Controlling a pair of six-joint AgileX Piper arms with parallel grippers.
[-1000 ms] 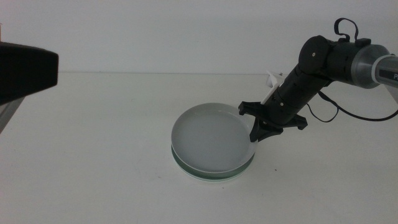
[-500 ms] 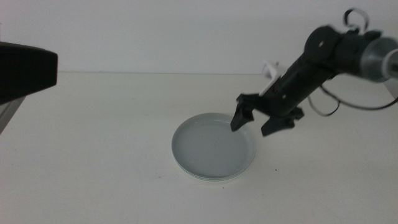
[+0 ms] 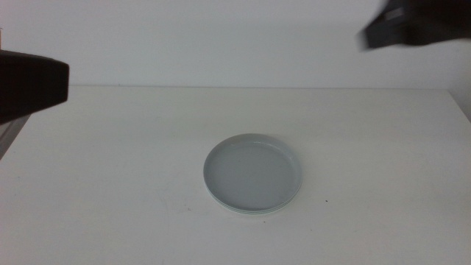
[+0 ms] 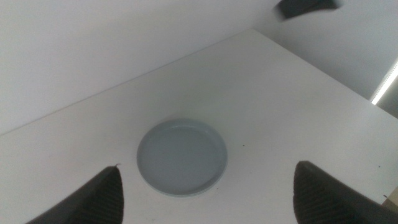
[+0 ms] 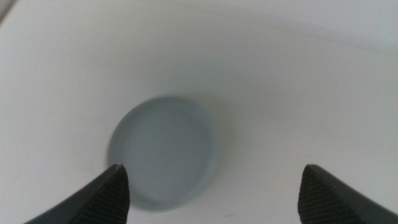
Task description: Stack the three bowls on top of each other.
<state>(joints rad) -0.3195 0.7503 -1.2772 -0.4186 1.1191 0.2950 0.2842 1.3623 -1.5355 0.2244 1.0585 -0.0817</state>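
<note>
Now one stack of bowls (image 3: 252, 174) sits on the white counter (image 3: 110, 184), roughly mid-width and well clear of every edge. Top dish: pale grey, matte, shallow and plate-like, round, with a low rim. Beneath it, in the middle view, only thin edges show along the near side of the stack: a faint greenish line and a whitish one. These edges are too thin to count layers with certainty; from the wrist views only the grey top dish (image 4: 181, 157) (image 5: 163, 151) can be made out, and the right wrist picture is blurred. Count on the counter: one stack, no separate dish visible elsewhere. Right gripper (image 5: 211, 186): high above the stack, looking down on it, jaws set wide apart, nothing between them; in the middle view the right arm (image 3: 416, 26) appears only as a dark blurred shape at the upper right, over the far right corner of the counter. Left gripper (image 4: 205, 193): also raised well above the counter and apart from the stack, jaws spread wide, nothing held; a dark block (image 3: 33, 88) fills the left edge of the middle view.
</note>
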